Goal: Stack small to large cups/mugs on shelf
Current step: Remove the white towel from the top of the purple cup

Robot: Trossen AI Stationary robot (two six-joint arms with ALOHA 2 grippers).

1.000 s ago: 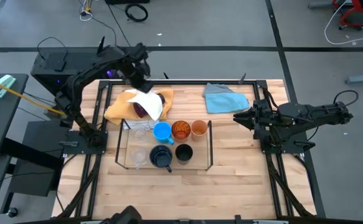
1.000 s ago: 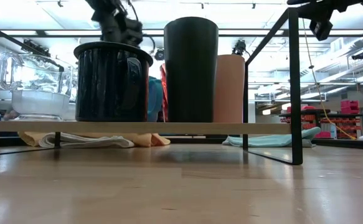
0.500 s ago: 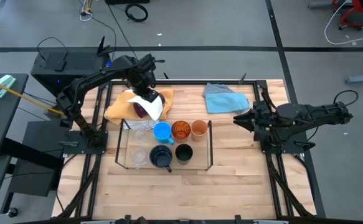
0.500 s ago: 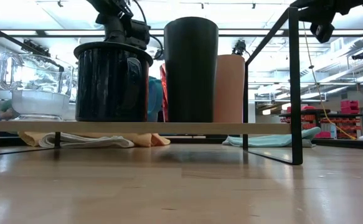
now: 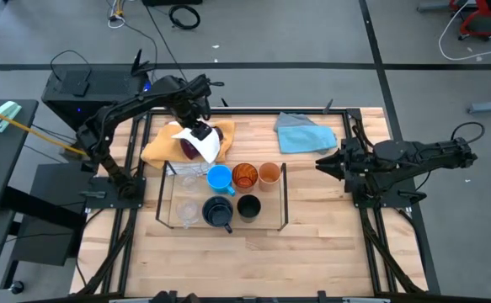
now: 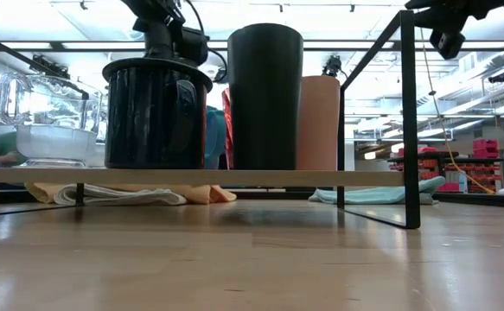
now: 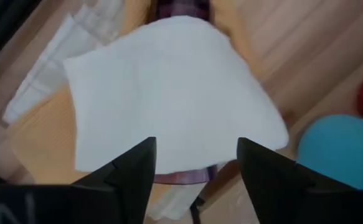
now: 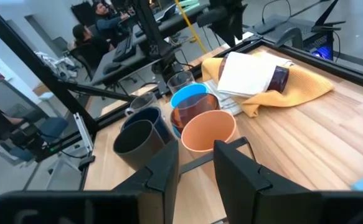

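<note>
wooden table (image 5: 312,219), open left claw (image 7: 193,163) above white cloth (image 7: 169,106)

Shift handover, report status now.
Left gripper open above white cloth covering purple tumbler. Right gripper idle at table's right. Seven cups on shelf.

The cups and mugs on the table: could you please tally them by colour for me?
Light-blue mug: 1
Navy mug: 1
Amber tumbler: 1
Orange cup: 1
Black cup: 1
Purple tumbler: 1
Clear cups: 2
Total: 8
</note>
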